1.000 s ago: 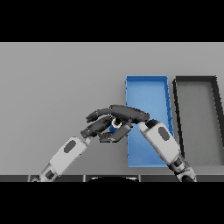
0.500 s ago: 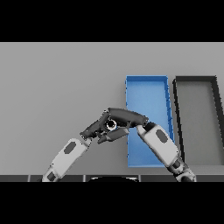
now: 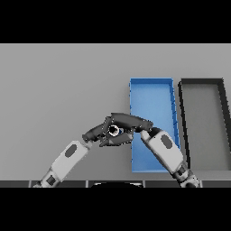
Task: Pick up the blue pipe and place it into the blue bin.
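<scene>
A: Start at the hands. Where are they?

B: Both meet just left of the blue bin's (image 3: 151,94) left wall, near the scene's middle. The right hand (image 3: 128,121) reaches left from the right arm (image 3: 164,151), which lies across the bin's near half. Its fingers (image 3: 118,118) are curled over something small and pale with a round opening.

A: Is that the pipe?

B: Most likely. The pipe (image 3: 113,131) shows only as that pale ring with a trace of blue, held between the two hands. The rest of it is hidden, so its lie cannot be told.

A: And the left hand?

B: The left hand (image 3: 100,133) comes in from the near left, its arm (image 3: 67,158) slanting up to the right. Its fingers are bent and lie under and against the right hand's. Whether they clasp the pipe itself, I cannot tell.

A: Pipe's place against the bin?

B: Outside it, just beside the left wall, over the table (image 3: 58,90).

A: Farther out?

B: A black bin (image 3: 203,83) stands right of the blue one, close alongside, both running near to far.
</scene>
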You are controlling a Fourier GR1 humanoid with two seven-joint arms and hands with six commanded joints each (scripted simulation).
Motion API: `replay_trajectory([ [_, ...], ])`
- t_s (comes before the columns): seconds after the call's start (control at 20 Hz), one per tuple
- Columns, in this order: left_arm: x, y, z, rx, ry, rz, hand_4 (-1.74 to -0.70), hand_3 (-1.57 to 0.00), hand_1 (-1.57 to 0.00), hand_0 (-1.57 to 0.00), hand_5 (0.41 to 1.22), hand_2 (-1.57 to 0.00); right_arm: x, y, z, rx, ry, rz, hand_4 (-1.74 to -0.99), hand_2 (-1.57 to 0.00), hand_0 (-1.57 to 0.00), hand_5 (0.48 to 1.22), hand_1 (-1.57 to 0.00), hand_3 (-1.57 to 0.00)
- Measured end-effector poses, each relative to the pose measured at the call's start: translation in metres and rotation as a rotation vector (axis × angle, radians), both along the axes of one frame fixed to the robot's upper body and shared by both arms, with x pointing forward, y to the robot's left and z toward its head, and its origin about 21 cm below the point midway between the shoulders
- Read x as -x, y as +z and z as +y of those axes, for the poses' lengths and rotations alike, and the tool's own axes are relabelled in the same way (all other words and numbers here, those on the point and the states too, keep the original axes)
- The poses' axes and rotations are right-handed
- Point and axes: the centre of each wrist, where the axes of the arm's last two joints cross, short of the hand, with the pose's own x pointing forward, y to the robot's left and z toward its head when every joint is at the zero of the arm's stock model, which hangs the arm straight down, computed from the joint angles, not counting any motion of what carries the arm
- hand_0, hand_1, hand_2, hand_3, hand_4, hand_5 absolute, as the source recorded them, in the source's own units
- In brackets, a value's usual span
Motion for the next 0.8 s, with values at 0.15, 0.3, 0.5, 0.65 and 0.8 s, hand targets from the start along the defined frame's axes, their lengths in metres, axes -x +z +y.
replay_trajectory([
  [0.15, 0.0028, -0.0061, 0.0062, -0.011, 0.002, -0.036, -0.95, -0.09, -0.21, -0.26, 0.964, -0.21, 0.0013, -0.0027, -0.0021, -0.016, 0.001, 0.013, -1.484, -1.57, -1.57, 1.214, -1.57, -1.56],
  [0.3, -0.0011, -0.0042, 0.0056, -0.034, 0.060, -0.035, -0.85, -0.04, -0.11, -0.13, 0.794, -0.11, 0.0012, -0.0013, 0.0015, -0.004, -0.017, 0.033, -1.484, -1.57, -1.57, 1.217, -1.57, -1.57],
  [0.5, -0.0022, -0.0059, 0.0064, -0.020, 0.075, -0.040, -0.83, -0.02, -0.04, -0.05, 0.659, -0.04, 0.0030, 0.0002, 0.0017, -0.020, -0.022, 0.021, -1.485, -1.57, -1.57, 1.219, -1.57, -1.57],
  [0.65, -0.0015, -0.0062, 0.0062, -0.035, 0.114, 0.020, -0.87, -0.01, -0.02, -0.03, 0.616, -0.02, -0.0001, 0.0028, -0.0025, -0.030, -0.031, 0.017, -1.490, -1.57, -1.57, 1.220, -1.57, -1.57],
  [0.8, -0.0006, -0.0055, 0.0083, -0.068, 0.146, 0.066, -0.88, 0.00, -0.01, -0.01, 0.593, -0.01, 0.0001, 0.0041, -0.0002, -0.057, -0.030, 0.060, -1.492, -1.57, -1.57, 1.221, -1.57, -1.57],
])
